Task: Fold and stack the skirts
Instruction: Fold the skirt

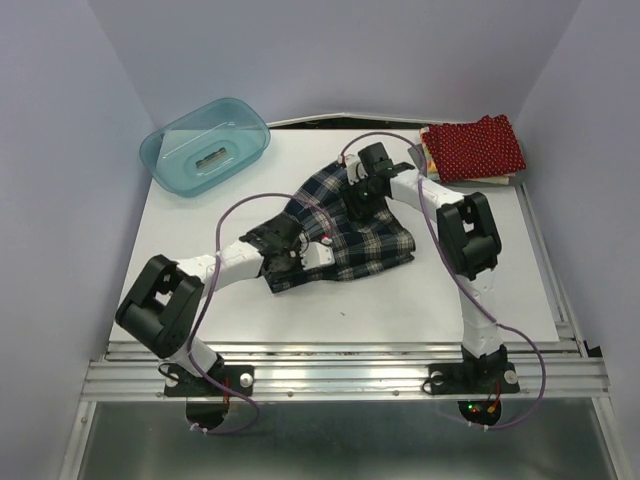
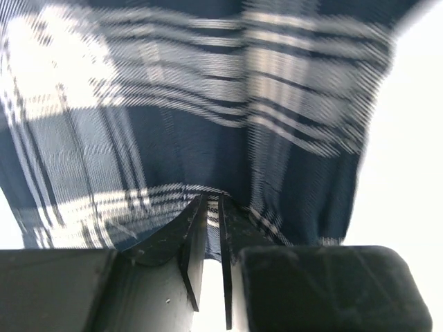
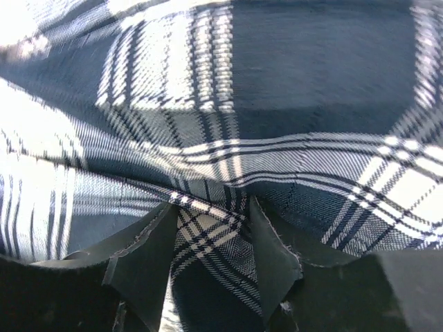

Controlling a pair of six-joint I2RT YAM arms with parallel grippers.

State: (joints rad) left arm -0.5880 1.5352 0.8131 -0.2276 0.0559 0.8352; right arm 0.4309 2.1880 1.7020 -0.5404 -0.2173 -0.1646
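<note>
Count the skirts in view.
3: plaid skirt mid-table; red dotted skirt far right, stacked on a printed skirt showing only an edge. Others may hide beneath.

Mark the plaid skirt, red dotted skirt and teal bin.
plaid skirt [image 1: 380,240], top view, bare right part
red dotted skirt [image 1: 473,148], top view, folded top face
teal bin [image 1: 168,168], top view, left wall

White left arm [image 1: 226,261], white right arm [image 1: 481,308], black joint housings [image 1: 160,302], looping purple cables [image 1: 228,215], black bolted bases [image 1: 478,377]

Matt woven cloth, plaid skirt [image 3: 277,83]
</note>
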